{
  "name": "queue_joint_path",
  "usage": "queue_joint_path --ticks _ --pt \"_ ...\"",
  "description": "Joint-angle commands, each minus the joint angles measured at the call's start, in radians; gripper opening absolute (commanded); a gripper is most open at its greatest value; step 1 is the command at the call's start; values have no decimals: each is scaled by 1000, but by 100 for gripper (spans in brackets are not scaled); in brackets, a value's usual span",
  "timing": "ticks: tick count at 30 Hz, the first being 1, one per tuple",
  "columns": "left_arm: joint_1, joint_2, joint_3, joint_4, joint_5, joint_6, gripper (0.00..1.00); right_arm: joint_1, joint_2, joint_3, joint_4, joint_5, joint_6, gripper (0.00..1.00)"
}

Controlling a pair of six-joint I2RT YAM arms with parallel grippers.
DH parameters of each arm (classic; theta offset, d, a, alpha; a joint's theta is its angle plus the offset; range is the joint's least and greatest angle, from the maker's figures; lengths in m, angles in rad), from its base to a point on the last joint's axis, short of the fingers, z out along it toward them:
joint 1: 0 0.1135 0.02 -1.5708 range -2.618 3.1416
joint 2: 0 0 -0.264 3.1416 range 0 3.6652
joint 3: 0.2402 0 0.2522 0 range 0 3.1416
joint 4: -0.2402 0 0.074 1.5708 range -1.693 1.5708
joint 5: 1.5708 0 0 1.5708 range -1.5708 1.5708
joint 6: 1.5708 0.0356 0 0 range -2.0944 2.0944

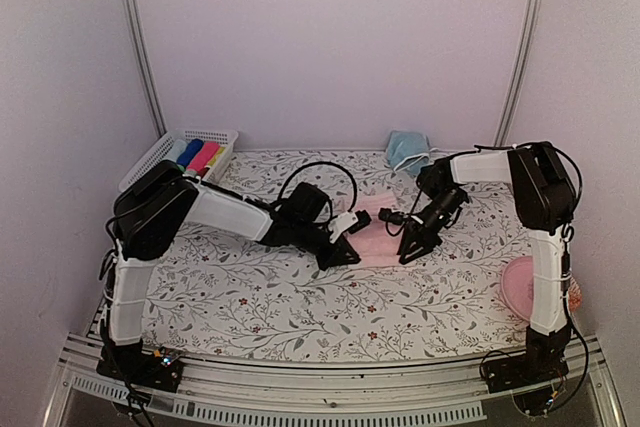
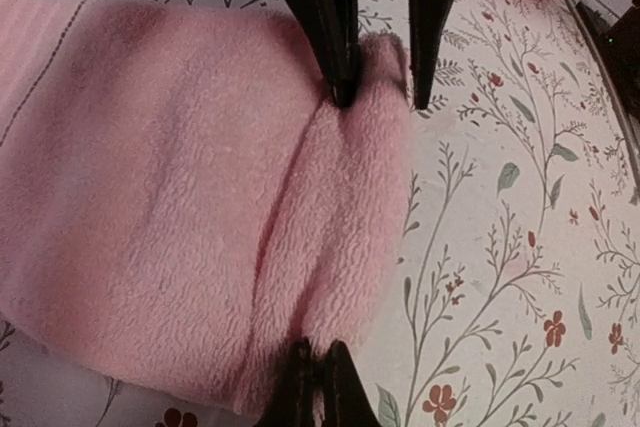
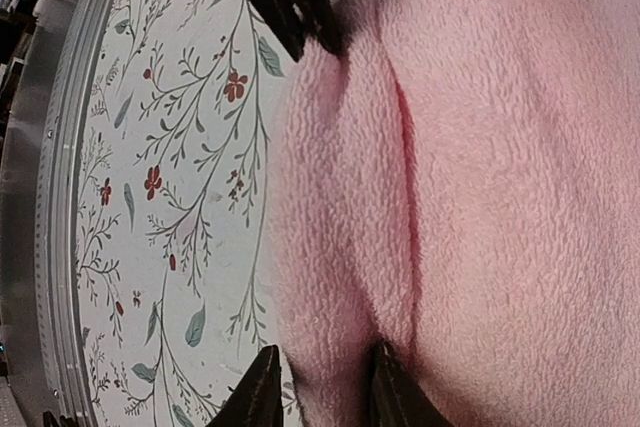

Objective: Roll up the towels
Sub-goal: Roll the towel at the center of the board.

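A pink towel (image 1: 374,239) lies on the floral tablecloth mid-table, its near edge turned over into a first small roll. In the left wrist view the towel (image 2: 180,197) fills the left side, and my left gripper (image 2: 315,387) is pinched shut on the left end of the rolled edge. My right gripper (image 3: 322,392) is opening around the other end of the roll, on the towel (image 3: 500,197). From above, the left gripper (image 1: 338,253) and right gripper (image 1: 408,250) face each other at the towel's near edge. A blue item (image 1: 405,150) lies crumpled at the back.
A white basket (image 1: 150,162) at the back left holds several rolled towels in different colours. A pink plate (image 1: 520,287) sits at the right edge by the right arm's base. White walls enclose the table on three sides.
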Motion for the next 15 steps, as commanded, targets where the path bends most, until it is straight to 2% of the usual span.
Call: queue_joint_path --ticks 1,4,11,15 --pt "58 58 20 -33 65 -72 0 -5 -87 -55 71 39 -26 33" --pt "70 81 48 -64 90 -99 0 -7 -166 -112 137 34 -51 40" --pt "90 132 97 -101 116 -153 0 3 -372 -296 293 10 -156 50" --pt "103 143 99 -106 137 -167 0 27 -401 -337 302 7 -224 51"
